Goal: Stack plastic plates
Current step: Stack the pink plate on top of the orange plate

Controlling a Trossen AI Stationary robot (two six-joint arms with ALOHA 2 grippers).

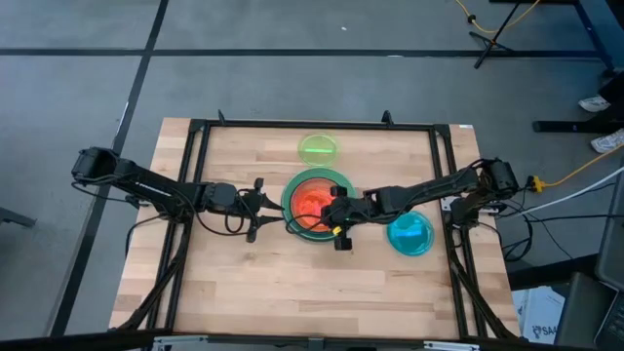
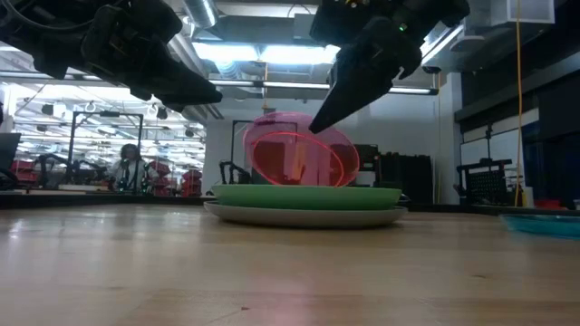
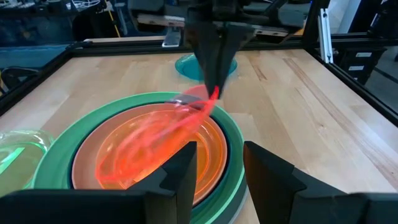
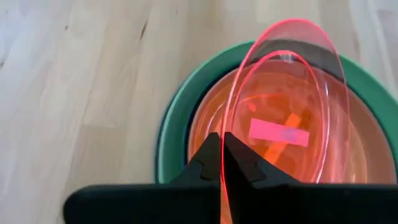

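A stack of plates (image 1: 290, 191) sits mid-table: grey at the bottom (image 2: 304, 216), light green (image 2: 304, 196), dark teal (image 3: 231, 144), brown, and a small orange plate (image 3: 208, 158) on top. My right gripper (image 1: 332, 208) is shut on a translucent pink plate (image 2: 299, 149) tilted steeply over the stack. My left gripper (image 1: 278, 208) is open, level with the stack's left rim and touching nothing. A lime plate (image 1: 318, 148) lies by the far edge and a cyan plate (image 1: 410, 234) to the right. My right gripper pinches the pink plate's rim (image 4: 222, 163) between its two fingers, at the raised edge on the stack's right side. The fingers (image 2: 319, 125) slant down from the right and above. The plate is tilted, with its lower edge (image 3: 109, 176) down inside the orange plate.
Black frame rails (image 1: 195, 156) run along the table's left, right and far sides. Bare wood lies in front of the stack toward the near edge (image 1: 312, 292). The two grippers face each other across the stack, a plate's width apart.
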